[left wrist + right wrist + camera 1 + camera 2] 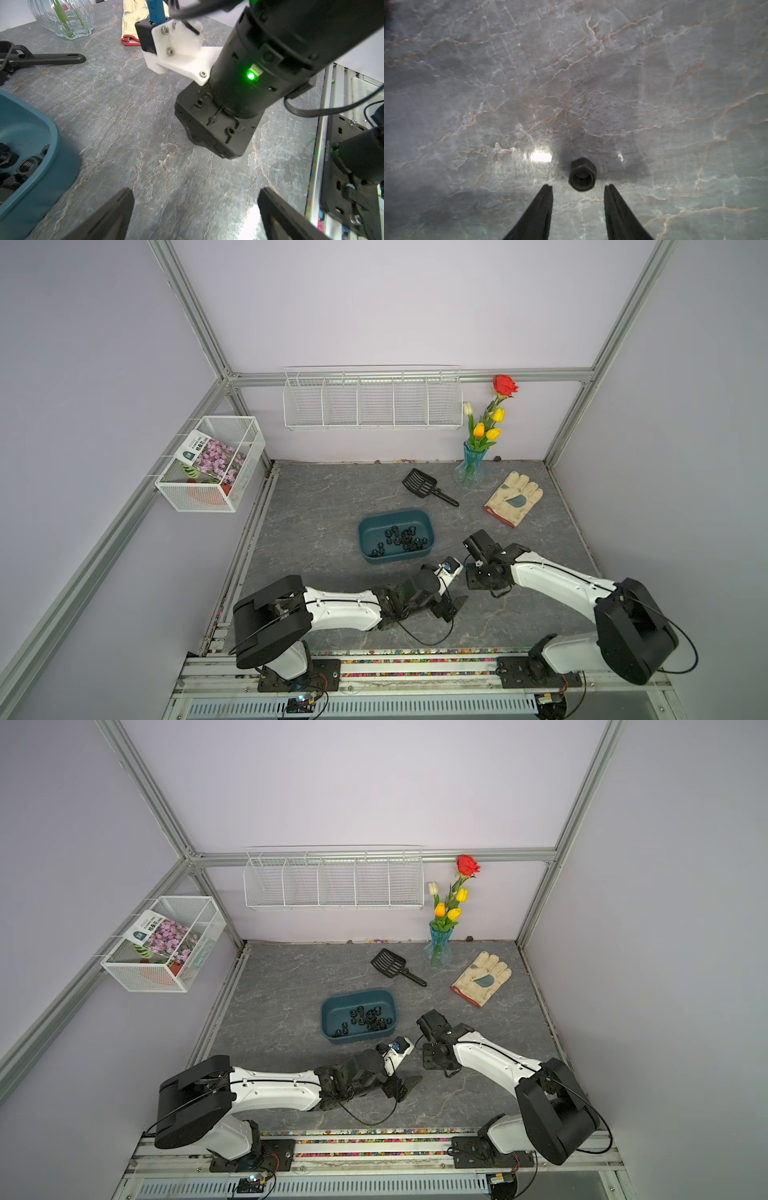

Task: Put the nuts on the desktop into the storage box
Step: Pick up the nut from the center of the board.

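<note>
One nut [582, 176] lay on the table [316, 497], near the middle toward the front edge. It sat just ahead of the right pincer [578, 186], whose jaws stood apart and touched nothing. The left pincer [195, 190] gaped wide and empty nearby. The other nuts [401, 539] sat in the storage box [415, 517]. The nut looked small, rigid and dense, probably slick, so it was best pinched across two opposite flats.

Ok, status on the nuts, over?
Left gripper jaws wide, empty. Right gripper jaws open over one nut on the desktop, not gripped. Other nuts in the storage box. Left wrist sits between right gripper and box.
</note>
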Robot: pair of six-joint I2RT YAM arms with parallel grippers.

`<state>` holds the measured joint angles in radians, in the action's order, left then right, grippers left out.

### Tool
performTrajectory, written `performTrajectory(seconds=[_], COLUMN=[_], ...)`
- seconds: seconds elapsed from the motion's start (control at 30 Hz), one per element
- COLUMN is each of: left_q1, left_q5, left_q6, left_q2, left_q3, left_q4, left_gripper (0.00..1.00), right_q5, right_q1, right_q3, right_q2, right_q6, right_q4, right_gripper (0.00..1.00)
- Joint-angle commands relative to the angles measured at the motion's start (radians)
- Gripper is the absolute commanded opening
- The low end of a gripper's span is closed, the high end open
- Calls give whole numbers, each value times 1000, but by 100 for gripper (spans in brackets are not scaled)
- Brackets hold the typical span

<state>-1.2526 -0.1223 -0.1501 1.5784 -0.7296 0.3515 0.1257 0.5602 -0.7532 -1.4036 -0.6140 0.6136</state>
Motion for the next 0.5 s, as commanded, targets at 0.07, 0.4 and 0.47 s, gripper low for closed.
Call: performTrajectory(seconds=[0.07,0.4,0.47], left_q1=[-10,-11,-11], left_q5=[18,18,18], left_q6=[-18,-20,-20], left_q2=[17,20,23], left_q3=[-22,-21,-24], left_q4=[13,18,18], left_gripper=[98,98,98], right_q5=[-8,-24,-24], right_q1=[-20,-40,-42], right_q3=[29,42,44], right_q2=[-32,-69,-67], right_q6=[-17,-11,-8], right_q4=[-43,-75,-76], right_gripper=[45,40,37])
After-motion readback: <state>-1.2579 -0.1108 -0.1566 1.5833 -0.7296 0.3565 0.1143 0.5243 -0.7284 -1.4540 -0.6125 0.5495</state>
